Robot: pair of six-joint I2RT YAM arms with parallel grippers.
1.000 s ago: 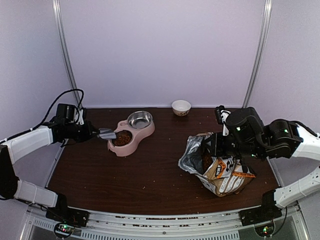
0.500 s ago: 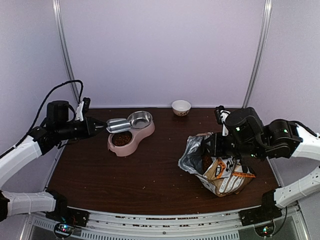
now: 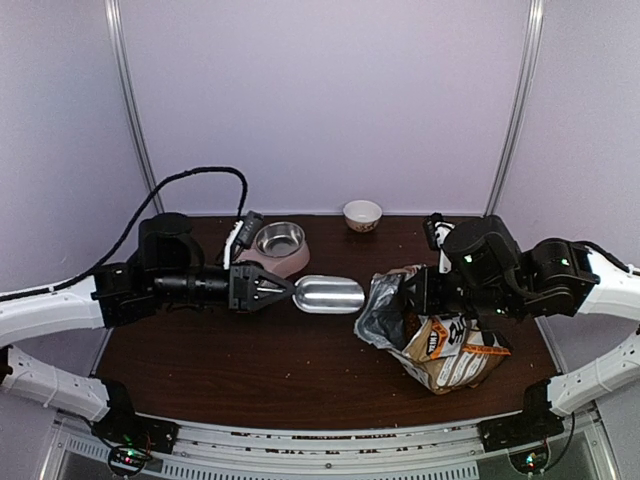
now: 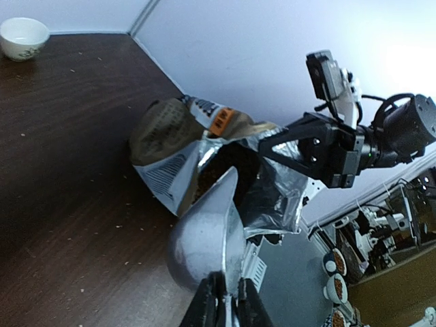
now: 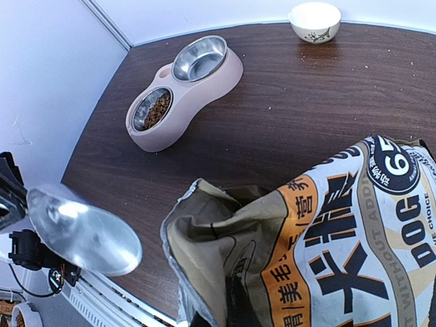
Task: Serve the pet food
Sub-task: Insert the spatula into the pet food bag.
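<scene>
The left gripper (image 3: 286, 290) is closed narrow on the handle of a metal scoop (image 3: 330, 293). It holds the scoop level above the desk (image 3: 250, 360), with the tip right at the open mouth of the bag (image 3: 452, 348). The right gripper (image 3: 412, 295) pinches the bag's silver-lined rim. Brown pet food (image 4: 216, 172) shows inside the bag, and more lies in one cup of the pink feeder (image 5: 204, 92), well left of the bag. A small white bowl (image 3: 362, 214) stands at the desk's far edge.
</scene>
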